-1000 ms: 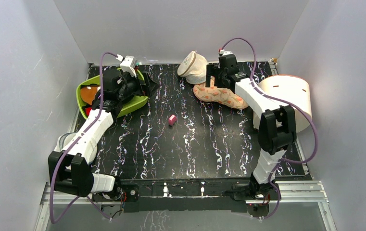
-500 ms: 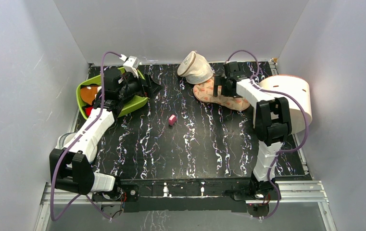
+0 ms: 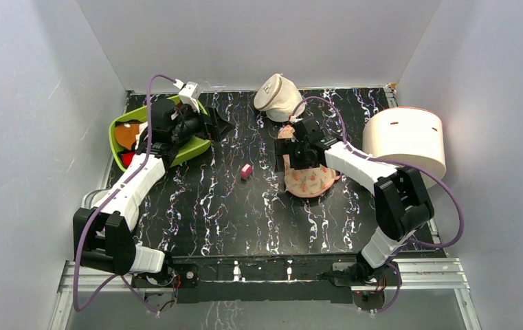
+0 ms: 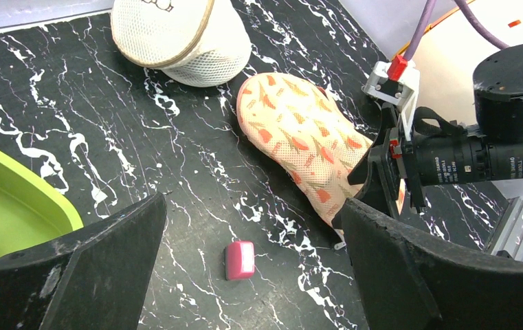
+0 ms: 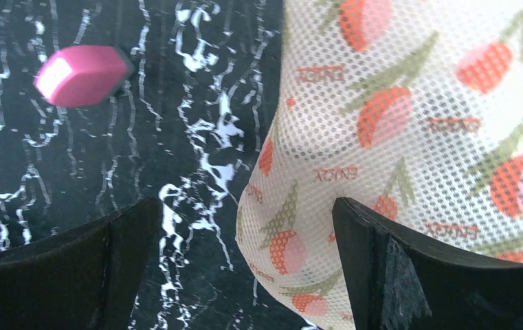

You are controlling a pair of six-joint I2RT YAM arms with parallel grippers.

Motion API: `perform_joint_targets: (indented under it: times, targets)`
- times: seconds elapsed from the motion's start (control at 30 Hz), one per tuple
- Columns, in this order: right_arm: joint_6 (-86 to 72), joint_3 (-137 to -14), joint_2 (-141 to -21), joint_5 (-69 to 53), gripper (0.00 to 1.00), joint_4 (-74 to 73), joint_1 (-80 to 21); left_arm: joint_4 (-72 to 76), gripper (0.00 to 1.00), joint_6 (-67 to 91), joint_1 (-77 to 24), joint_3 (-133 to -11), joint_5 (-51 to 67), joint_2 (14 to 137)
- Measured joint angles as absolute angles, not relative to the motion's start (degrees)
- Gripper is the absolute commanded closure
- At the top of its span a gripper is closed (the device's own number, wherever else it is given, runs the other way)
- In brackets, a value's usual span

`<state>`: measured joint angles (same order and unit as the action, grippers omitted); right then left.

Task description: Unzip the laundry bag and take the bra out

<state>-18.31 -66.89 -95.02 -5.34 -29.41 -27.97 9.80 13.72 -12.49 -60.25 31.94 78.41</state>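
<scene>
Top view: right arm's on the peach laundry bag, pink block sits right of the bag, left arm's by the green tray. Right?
One slip: the pink block lies left of the laundry bag, not right of it, and clear of it. The top external view shows this. The rest holds.

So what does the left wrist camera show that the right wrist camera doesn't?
Only the left wrist view shows the white mesh bag, the green tray and the right arm at one end of the laundry bag. Only the right wrist view, which is very close, shows small lettering printed on the bag's mesh. Both show the laundry bag, the pink block and the black marbled table.
</scene>
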Motion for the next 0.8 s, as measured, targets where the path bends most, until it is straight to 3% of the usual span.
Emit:
perform_joint_targets:
  times: [0.23, 0.67, 0.73, 0.8]
  targets:
    - [-20.6, -66.89, -95.29, -7.29, 0.02, -27.81, -29.85, 9.21, 0.02, 12.27, -14.44, -59.99, 30.96, 78.46]
    - [-22.79, -77.28, -101.38, 7.99, 0.02, -24.58, -27.94, 8.1, 0.02, 10.63, -15.4, -59.99, 30.46, 78.39]
    - [-22.7, -79.15, -104.75, 8.49, 0.06, -23.86, -28.01, 8.08, 0.02, 10.63, -15.4, -60.01, 30.48, 78.39]
    - [-22.63, -79.4, -108.09, 8.47, 0.19, -23.42, -28.01, 8.01, 0.02, 10.63, -15.49, -60.01, 30.52, 78.39]
